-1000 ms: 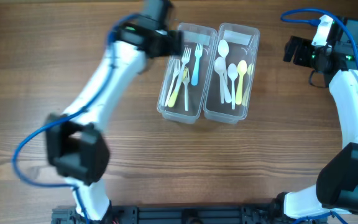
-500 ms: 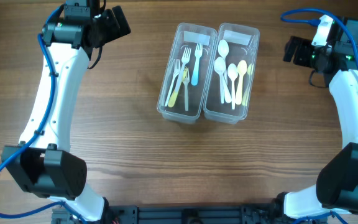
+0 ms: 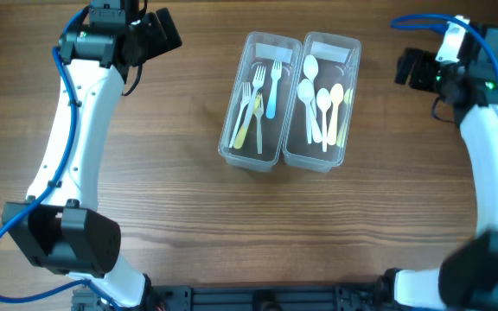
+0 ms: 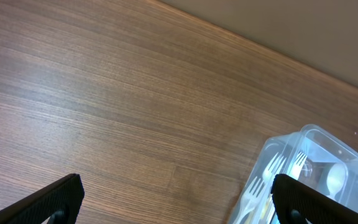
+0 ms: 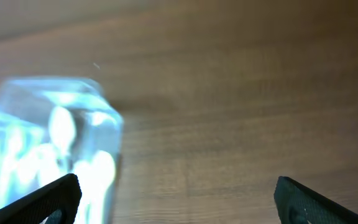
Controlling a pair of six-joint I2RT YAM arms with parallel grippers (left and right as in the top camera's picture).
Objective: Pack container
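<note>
The clear twin-tub container (image 3: 289, 157) stands at the table's middle back. Its left trough holds several plastic forks (image 3: 256, 102). Its right trough holds several plastic spoons (image 3: 322, 104). My left gripper (image 3: 164, 31) is open and empty, raised at the far left, well clear of the container. My right gripper (image 3: 407, 69) is open and empty at the far right. The left wrist view shows the container's corner (image 4: 316, 168) with forks at lower right. The right wrist view shows the container (image 5: 55, 146) blurred at left.
Bare wooden tabletop (image 3: 232, 225) lies around the container. The table's far edge (image 4: 266, 46) shows in the left wrist view. Blue cables run along both arms.
My left arm swung from above the container's left trough out to the far left a second ago and has held still since. My right arm has shifted slightly; its view is blurred.
</note>
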